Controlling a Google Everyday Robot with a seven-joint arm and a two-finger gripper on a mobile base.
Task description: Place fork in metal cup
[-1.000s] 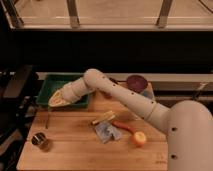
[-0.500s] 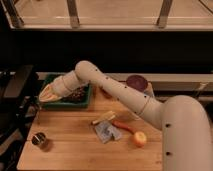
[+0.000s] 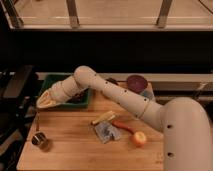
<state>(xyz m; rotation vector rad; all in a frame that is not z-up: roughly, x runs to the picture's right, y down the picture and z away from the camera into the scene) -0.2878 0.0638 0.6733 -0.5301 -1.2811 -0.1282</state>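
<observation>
We take the metal cup (image 3: 41, 141) as our landmark; it stands upright near the front left corner of the tabletop (image 3: 75, 152), mouth up, so something slim can go in from above.

The claw (image 3: 42, 102) hangs above the cup and a little behind it, at the end of an arm that reaches in from the right. It stands shut, though it may grip something thin.

Just below its tip we make out a thin dark sliver that we read as the fork (image 3: 37, 121). It sits directly above the cup and slightly to its left, clear of the rim. Its long axis runs close to vertical, one end toward the claw and the other pointing down at the cup's mouth. We cannot tell which end carries the tines. That upright pose suits a straight drop into the cup, which is probably why it is carried this way.

Behind the cup sits a green bin (image 3: 80, 100). Well to the cup's right lie a flat yellow stick (image 3: 102, 118), a grey-blue packet (image 3: 107, 133), a red pepper (image 3: 123, 126) and an orange fruit (image 3: 139, 138), all out of the path.
</observation>
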